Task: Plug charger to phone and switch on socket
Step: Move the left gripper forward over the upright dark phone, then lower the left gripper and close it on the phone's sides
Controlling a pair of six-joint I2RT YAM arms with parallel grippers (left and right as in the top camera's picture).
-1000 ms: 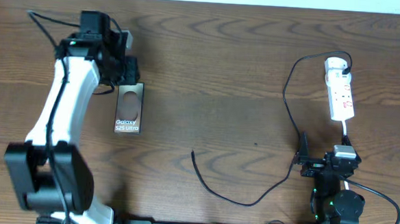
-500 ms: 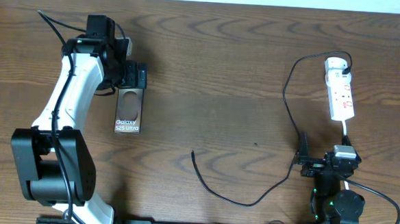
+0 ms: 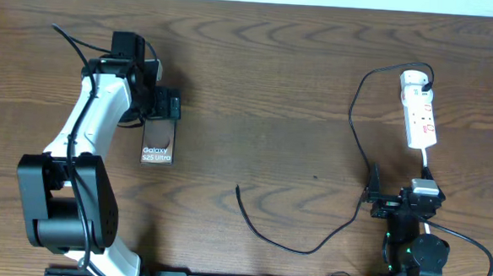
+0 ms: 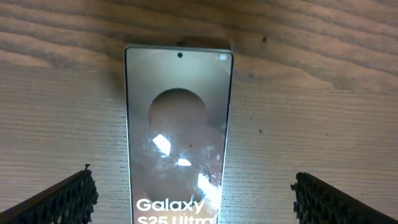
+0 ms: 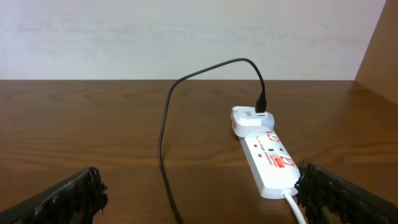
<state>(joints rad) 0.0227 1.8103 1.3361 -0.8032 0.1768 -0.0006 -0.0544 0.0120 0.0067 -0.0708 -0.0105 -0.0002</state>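
The phone point(image 3: 158, 143) lies flat on the left of the table, screen up with its white "Galaxy" lettering toward the front edge. My left gripper point(image 3: 163, 107) hovers over its far end, open. In the left wrist view the fingers point(image 4: 74, 196) stand wide on either side of the phone point(image 4: 178, 124), touching nothing. The white socket point(image 3: 421, 115) lies at the far right. The charger point(image 3: 285, 244) runs from its plug head point(image 3: 413, 79) in a long loop to a free tip point(image 3: 238, 188) at mid-table. My right gripper point(image 3: 395, 199) rests open near the front edge, facing the socket point(image 5: 268, 158) and the charger point(image 5: 163, 143).
The socket's thick white cord point(image 5: 295, 208) runs from its near end toward my right gripper point(image 5: 199, 183). A pale wall stands behind the table's far edge. Bare wood lies between the phone and the charger's tip.
My left gripper has opened wide and slid from just beyond the phone to over its far end. The phone, the charger and the right arm have stayed put.
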